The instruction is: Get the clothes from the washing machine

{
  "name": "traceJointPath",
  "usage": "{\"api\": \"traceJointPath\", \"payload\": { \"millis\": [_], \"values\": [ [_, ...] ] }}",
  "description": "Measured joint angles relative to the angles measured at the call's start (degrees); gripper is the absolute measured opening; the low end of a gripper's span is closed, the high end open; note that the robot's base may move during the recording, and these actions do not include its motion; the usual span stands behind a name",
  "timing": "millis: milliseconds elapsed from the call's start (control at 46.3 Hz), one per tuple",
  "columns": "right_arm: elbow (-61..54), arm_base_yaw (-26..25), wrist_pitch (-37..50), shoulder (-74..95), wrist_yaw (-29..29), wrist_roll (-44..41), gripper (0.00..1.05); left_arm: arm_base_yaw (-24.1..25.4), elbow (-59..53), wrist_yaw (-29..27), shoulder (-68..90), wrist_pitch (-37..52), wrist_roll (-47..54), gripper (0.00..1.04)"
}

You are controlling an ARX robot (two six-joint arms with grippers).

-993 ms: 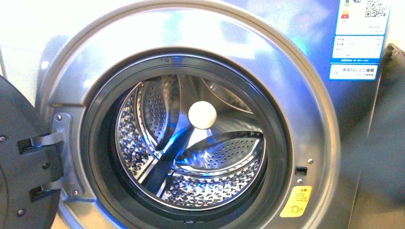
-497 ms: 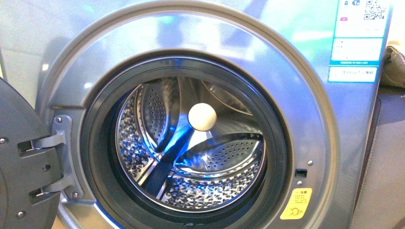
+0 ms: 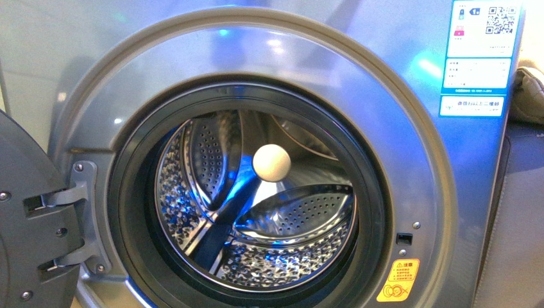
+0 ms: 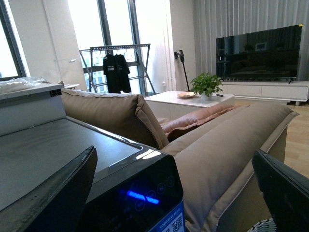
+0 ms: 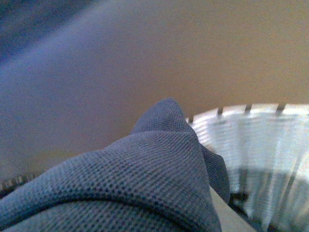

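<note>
The washing machine [image 3: 398,160] fills the front view, its door [image 3: 32,244] swung open at the left. Only bare perforated steel and a cream round hub [image 3: 271,163] show in the drum [image 3: 256,212]; neither arm is in this view. In the right wrist view the clothes [image 5: 145,179], dark slate-blue knit fabric, bulge across the lower frame and hide my right gripper's fingers, which are shut on them. My left gripper [image 4: 174,159] is open and empty, its dark fingers [image 4: 48,193] either side of the machine's top corner with its blue-lit panel [image 4: 140,195].
A white slatted basket rim [image 5: 260,145] lies just beyond the held fabric. A beige sofa cushion sits at the washer's right. A beige sofa [image 4: 227,145] stands beside the machine, with a coffee table [image 4: 188,99], TV [image 4: 260,53] and clothes rack [image 4: 116,67] beyond.
The washer sits slightly lower in the front view and the bright glare on its front has dimmed to a bluer tone. The drum looks the same.
</note>
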Motion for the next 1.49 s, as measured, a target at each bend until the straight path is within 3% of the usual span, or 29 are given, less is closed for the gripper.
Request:
{"api": "traceJointPath", "payload": {
  "millis": [130,173,367,518,691,864,972,1144,1339,1403,1425,1490],
  "values": [
    [-4.7,3.5,-6.6,5.3,1.6,-2.6,0.08,0.0,0.0,0.0,0.0,0.0,0.0,0.98],
    [-5.5,4.2,-7.9,6.9,1.8,-2.8,0.13,0.0,0.0,0.0,0.0,0.0,0.0,0.98],
    [-8.2,6.2,-14.9,8.5,-0.8,-2.3,0.48,0.0,0.0,0.0,0.0,0.0,0.0,0.98],
    [-8.5,8.3,-20.4,-1.6,-4.8,1.0,0.71,0.0,0.0,0.0,0.0,0.0,0.0,0.98],
    [-7.9,14.3,-23.6,-16.6,-6.2,8.8,0.98,0.0,0.0,0.0,0.0,0.0,0.0,0.98],
    [-4.0,21.2,-23.3,-29.6,-2.9,19.5,0.97,0.0,0.0,0.0,0.0,0.0,0.0,0.98],
    [-2.1,24.2,-16.3,-34.4,3.0,21.0,0.97,0.0,0.0,0.0,0.0,0.0,0.0,0.98],
    [-0.7,32.0,0.7,-43.1,19.5,13.2,0.97,0.0,0.0,0.0,0.0,0.0,0.0,0.98],
    [-7.5,53.0,-0.7,-54.7,35.4,2.0,0.97,0.0,0.0,0.0,0.0,0.0,0.0,0.98],
    [-13.1,62.2,-0.4,-56.9,41.9,-0.7,0.97,0.0,0.0,0.0,0.0,0.0,0.0,0.98],
    [-13.9,63.4,-0.4,-57.0,42.4,-1.2,0.97,-0.4,1.2,-2.2,0.7,-1.7,-1.0,0.98],
    [-14.8,65.0,-0.4,-57.0,42.8,-2.1,0.97,-1.8,12.5,-16.4,4.9,-19.3,-7.6,0.98]
  ]
}}
